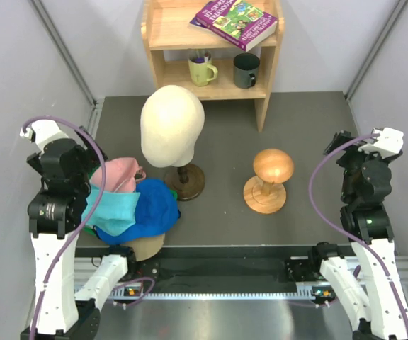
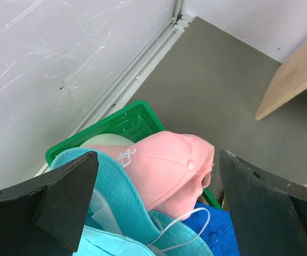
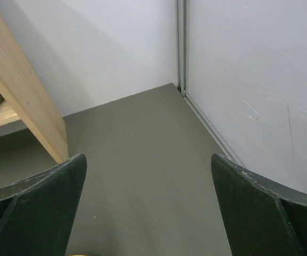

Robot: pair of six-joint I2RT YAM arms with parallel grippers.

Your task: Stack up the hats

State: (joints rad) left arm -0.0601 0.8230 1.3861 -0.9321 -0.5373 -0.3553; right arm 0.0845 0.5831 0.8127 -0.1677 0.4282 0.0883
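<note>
**Entry: hat pile, left side of worktop**

- Left pincer [image 2: 157,160]: mine, fingers spread wide, nothing between them. It hangs above the pile, pointing mostly sideways.
- Right pincer [image 3: 148,160]: mine, likewise spread and empty, looking at bare worktop [image 3: 143,202], the far corner and part of the shelf.
- Pink cap [image 1: 119,173]: top of the heap on the far side. In the left wrist view its crown sits in the span of my fingers, with the button nearer the right-hand finger. I cannot make out which way its brim runs.
- Cyan bucket hat [image 1: 112,209]: overlaps the pink cap's near edge, directly under my left wrist.
- Royal blue cap [image 1: 154,209]: beside the cyan one, toward the worktop's middle.
- Tan cap [image 1: 147,244]: a sliver at the near edge, under the blue.
- Green bin [image 2: 127,120]: under and behind the pile, against the left wall.

**Deciding relation:** the heap lies straight below my left pincer and well apart from my right, so I judge the left arm should take the first hat.
</note>
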